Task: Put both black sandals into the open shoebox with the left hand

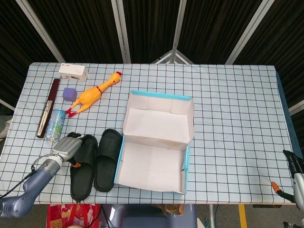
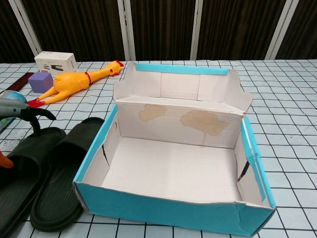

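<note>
Two black sandals lie side by side left of the open shoebox (image 1: 152,164) (image 2: 168,168). The outer sandal (image 1: 80,173) (image 2: 20,186) is furthest left. The inner sandal (image 1: 107,161) (image 2: 64,168) lies against the box's blue side wall. My left hand (image 1: 68,146) (image 2: 22,113) hovers at the far end of the outer sandal, its fingers spread over the strap and its orange-tipped thumb low beside it. It holds nothing. My right hand (image 1: 295,178) hangs at the table's front right corner, holding nothing.
A drink can (image 1: 56,124) lies just behind my left hand, with a long dark bar (image 1: 49,108) beside it. A yellow rubber chicken (image 1: 92,94) (image 2: 74,82), a purple cube (image 1: 70,93) (image 2: 40,82) and a white carton (image 1: 73,72) (image 2: 55,61) sit at the back left.
</note>
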Robot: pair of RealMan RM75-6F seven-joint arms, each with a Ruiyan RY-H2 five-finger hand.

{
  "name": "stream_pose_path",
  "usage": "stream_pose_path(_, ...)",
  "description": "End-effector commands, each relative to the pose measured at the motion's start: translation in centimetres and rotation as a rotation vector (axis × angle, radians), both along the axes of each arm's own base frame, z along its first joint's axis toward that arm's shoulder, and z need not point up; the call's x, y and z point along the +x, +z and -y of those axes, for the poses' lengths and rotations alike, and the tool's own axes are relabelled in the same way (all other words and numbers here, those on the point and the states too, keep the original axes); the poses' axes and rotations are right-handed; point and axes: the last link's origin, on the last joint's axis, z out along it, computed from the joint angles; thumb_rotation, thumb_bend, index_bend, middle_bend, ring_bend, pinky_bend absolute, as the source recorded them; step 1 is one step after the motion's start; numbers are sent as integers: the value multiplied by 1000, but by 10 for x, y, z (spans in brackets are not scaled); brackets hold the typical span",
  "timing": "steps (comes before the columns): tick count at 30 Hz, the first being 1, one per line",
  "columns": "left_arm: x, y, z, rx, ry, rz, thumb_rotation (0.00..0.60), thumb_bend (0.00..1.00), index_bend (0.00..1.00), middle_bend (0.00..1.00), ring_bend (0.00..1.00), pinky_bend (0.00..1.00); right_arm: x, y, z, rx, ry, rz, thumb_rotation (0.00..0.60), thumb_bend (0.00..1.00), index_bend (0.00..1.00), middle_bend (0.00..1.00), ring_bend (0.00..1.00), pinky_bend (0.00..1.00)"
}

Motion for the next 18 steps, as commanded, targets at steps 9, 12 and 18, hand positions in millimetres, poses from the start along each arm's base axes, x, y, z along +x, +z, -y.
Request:
stream_pose_path(9, 2, 7, -4, 14, 13, -5, 600, 108, 1, 315, 99, 70, 0, -2, 1, 13, 2, -6, 600, 254, 84, 118, 144, 87)
stream_pose_path(12, 3, 7, -6, 13, 11, -3, 600, 108, 1, 316, 99, 69, 0, -3, 2, 17, 1, -8, 600, 254, 84, 118, 144, 87)
stream_pose_path(18, 2, 5, -10, 26, 13, 1, 600, 289, 47, 429, 107, 70, 1, -4, 2, 17, -2, -11, 600, 254, 84, 118, 144, 87)
